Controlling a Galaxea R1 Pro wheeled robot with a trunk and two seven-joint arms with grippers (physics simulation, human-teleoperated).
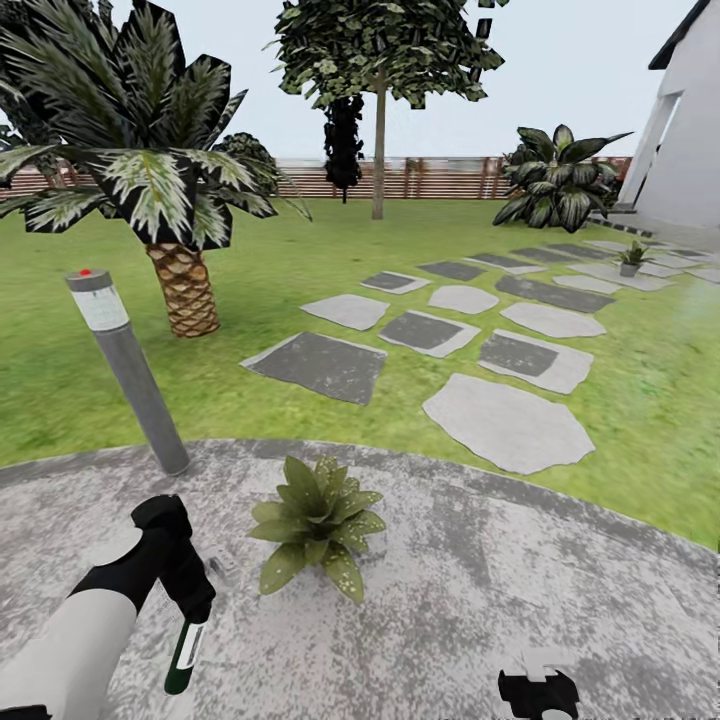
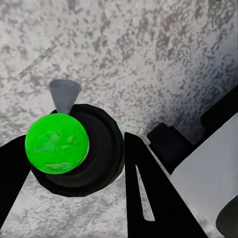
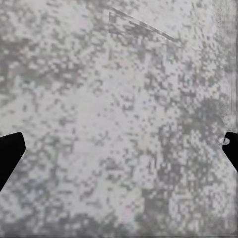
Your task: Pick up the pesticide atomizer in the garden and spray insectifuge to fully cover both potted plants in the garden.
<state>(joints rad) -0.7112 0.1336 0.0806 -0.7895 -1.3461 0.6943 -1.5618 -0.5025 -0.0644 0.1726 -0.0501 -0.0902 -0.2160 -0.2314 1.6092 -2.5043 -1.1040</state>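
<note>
Head view: your left gripper (image 1: 190,598) clamps the pesticide atomizer (image 1: 185,655) at 7 o'clock, just beside a potted plant (image 1: 318,522) on gravel patio (image 1: 520,590).

L wrist: fingers (image 2: 148,188) closed on atomizer.

R wrist: right gripper (image 3: 119,148) fingertips spread wide, jaws open.

White arm (image 1: 75,640), black wrist, black fingers (image 2: 148,198)
</note>
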